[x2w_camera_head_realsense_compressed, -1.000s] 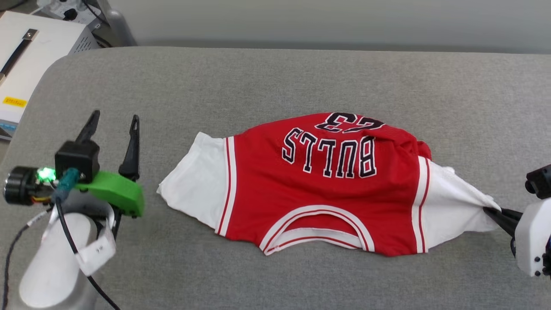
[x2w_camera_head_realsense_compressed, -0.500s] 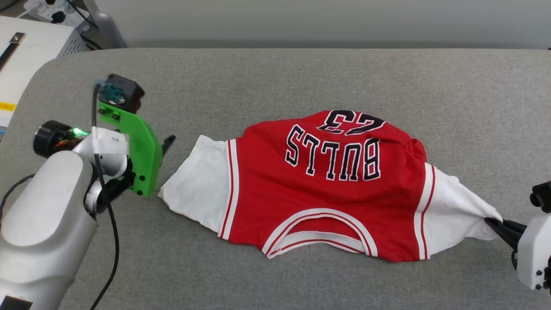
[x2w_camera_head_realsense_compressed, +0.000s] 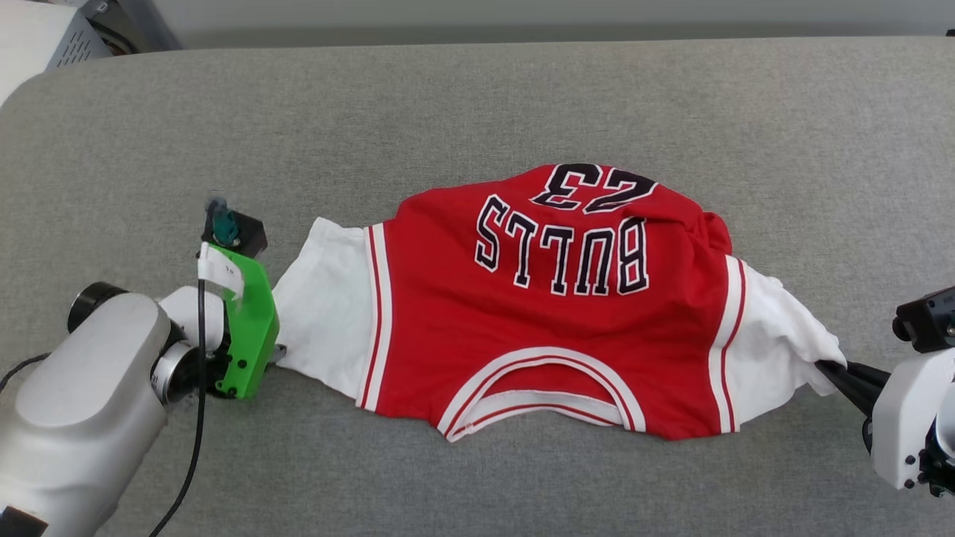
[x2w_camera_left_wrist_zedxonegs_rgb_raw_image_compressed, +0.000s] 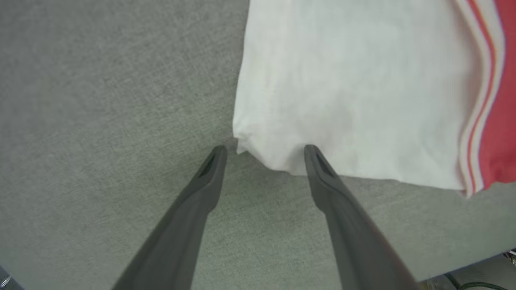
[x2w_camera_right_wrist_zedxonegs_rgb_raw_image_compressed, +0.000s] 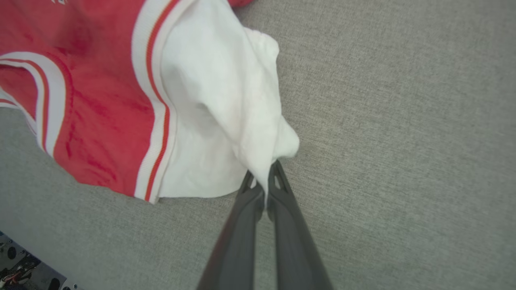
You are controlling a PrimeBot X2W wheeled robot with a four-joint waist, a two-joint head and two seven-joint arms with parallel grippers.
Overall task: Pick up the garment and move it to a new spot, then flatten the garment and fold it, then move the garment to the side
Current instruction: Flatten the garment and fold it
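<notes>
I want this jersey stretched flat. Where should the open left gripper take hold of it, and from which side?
Grip the hem corner of the left white sleeve, coming from the robot's left, low along the grey surface. That corner lies flat between the open fingertips of the left gripper, and the right gripper is shut on the opposite sleeve, so pulling apart may flatten the garment.

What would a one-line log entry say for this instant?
stage: likely flattening | right claw: shut on garment sleeve | left claw: open, at opposite sleeve's corner
</notes>
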